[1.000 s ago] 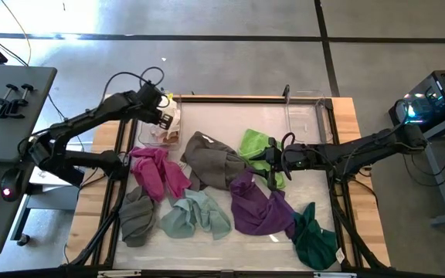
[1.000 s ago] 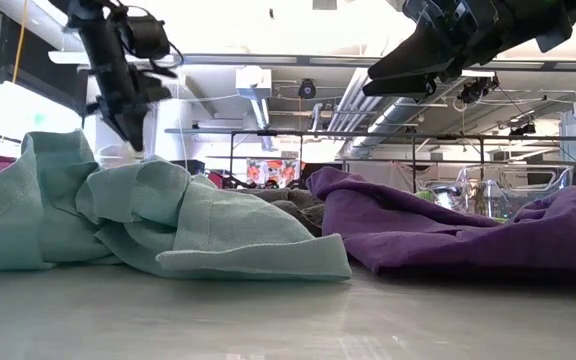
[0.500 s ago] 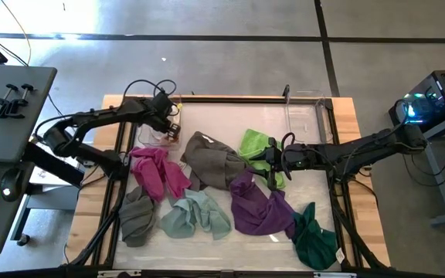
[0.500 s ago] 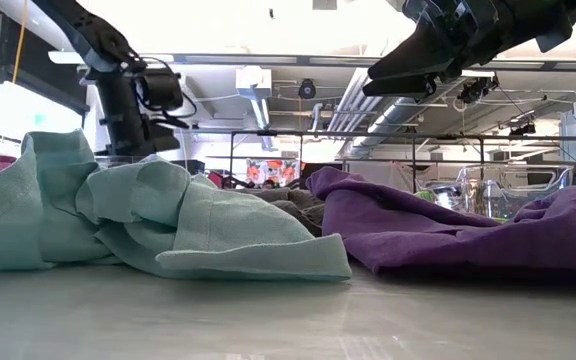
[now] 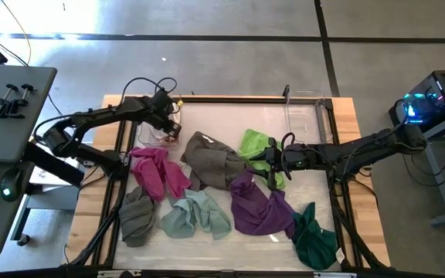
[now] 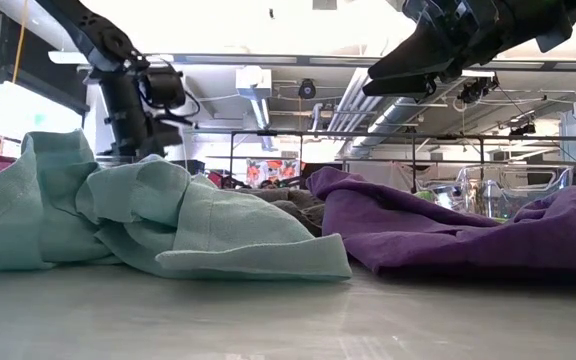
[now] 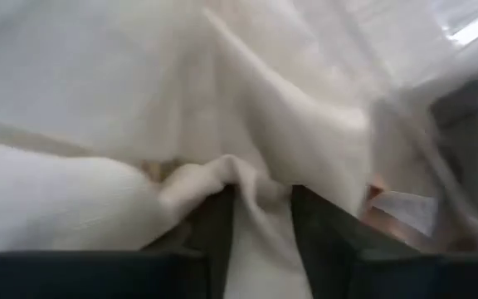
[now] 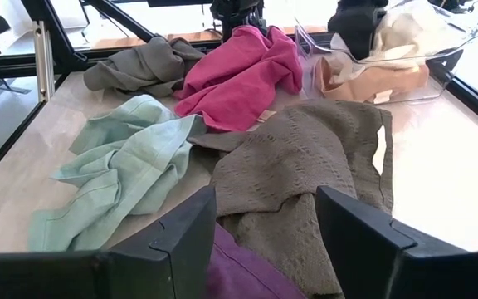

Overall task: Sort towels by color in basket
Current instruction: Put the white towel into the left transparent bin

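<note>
Left gripper (image 5: 173,128) down in clear bin (image 8: 405,83)

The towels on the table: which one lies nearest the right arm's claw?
The lime green towel: the right gripper hangs at its edge. The purple towel lies just below it in the high view, the dark gray towel is also right at the gripper, and the others lie farther off.

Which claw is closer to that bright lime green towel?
The right claw: it hovers right at the lime green towel. The left claw is across the table, at the clear bin.

Magenta towel (image 5: 154,171), purple towel (image 5: 257,205) (perhaps cream towel (image 7: 247,124))
</note>
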Controlling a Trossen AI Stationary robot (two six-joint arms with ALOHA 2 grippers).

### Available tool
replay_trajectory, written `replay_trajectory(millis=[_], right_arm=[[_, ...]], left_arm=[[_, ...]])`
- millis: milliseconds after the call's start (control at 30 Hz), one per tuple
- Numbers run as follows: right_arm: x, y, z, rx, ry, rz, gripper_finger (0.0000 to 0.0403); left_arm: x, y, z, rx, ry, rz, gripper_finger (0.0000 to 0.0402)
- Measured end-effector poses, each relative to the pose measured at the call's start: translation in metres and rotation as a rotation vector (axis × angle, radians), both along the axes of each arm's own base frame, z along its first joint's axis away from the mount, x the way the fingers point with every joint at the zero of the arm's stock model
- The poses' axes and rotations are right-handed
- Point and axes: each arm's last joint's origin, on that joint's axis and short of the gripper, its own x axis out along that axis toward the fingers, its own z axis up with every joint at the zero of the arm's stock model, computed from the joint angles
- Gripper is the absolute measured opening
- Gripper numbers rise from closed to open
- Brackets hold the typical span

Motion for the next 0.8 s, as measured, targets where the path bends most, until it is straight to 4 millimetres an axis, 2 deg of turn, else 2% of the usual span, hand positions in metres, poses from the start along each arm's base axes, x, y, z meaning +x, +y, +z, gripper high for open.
replay_trajectory(millis=[167,333,500,633,800], right_arm=[[0.000,0.000,0.000,0.000,0.000,0.000,0.0204],[0.000,0.000,0.000,-0.001,0.000,0.000,0.0204],[0.000,0.000,0.000,-0.001,0.000,-0.001,0.0204],[0.000,0.000,0.000,-0.001,0.000,-0.001,0.0204],[0.000,0.000,0.000,-0.001,0.000,-0.001,0.0204]], left_arm=[[-0.001,-0.003,0.029,0.017,-0.021,-0.006,0.0163],[-0.001,-0.007,0.062,0.068,-0.060,-0.012,0.0167],[-0.005,-0.008,0.089,0.214,-0.068,0.030,0.0162],[-0.009,-0.006,0.090,0.290,0.002,0.084,0.0156],[-0.010,0.000,0.071,0.315,0.126,0.121,0.0140]])
